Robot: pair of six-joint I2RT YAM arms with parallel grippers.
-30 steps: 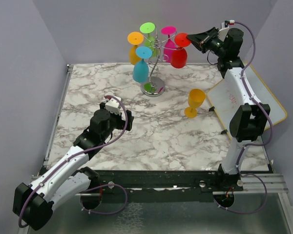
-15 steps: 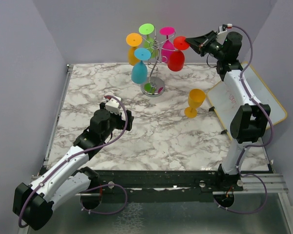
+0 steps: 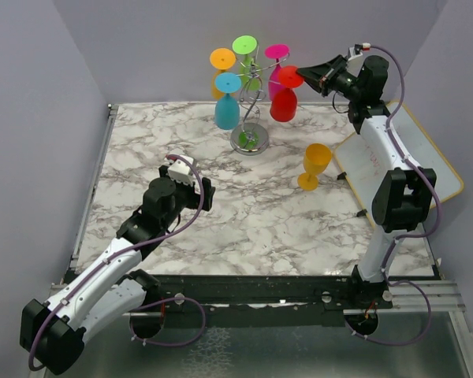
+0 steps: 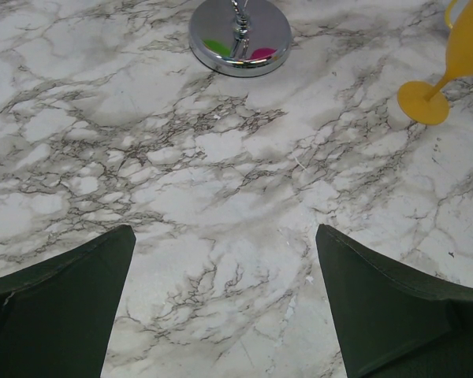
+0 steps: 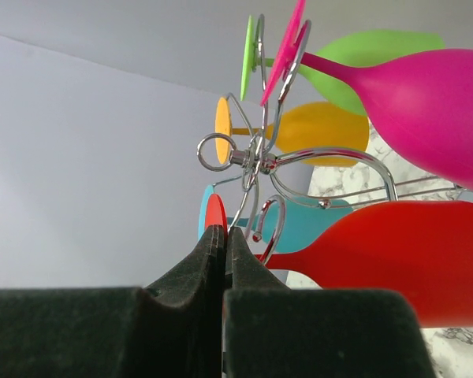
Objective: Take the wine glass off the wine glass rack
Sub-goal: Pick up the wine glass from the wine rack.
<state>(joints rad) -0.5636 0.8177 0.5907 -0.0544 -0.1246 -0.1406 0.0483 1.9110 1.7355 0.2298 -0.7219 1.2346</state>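
Note:
The wine glass rack (image 3: 251, 94), a silver wire stand with a round shiny base (image 4: 240, 35), stands at the back middle of the marble table. Orange (image 3: 222, 59), green (image 3: 245, 43), pink (image 3: 277, 52), blue (image 3: 226, 110) and red (image 3: 284, 102) wine glasses hang on it upside down. My right gripper (image 3: 303, 75) is shut on the red glass's foot (image 5: 214, 214), level with the rack's scroll arms (image 5: 256, 161); the red stem still lies in a wire curl. My left gripper (image 4: 225, 260) is open and empty, well above the table, well in front of the base.
A yellow-orange wine glass (image 3: 314, 167) stands upright on the table to the right of the rack; it also shows in the left wrist view (image 4: 449, 67). A white board with a yellow rim (image 3: 426, 169) lies at the right edge. Grey walls close in the back and sides.
My right gripper has moved slightly down and left with the red glass's foot in it. The rack's top has swayed a little. The left arm has barely moved.

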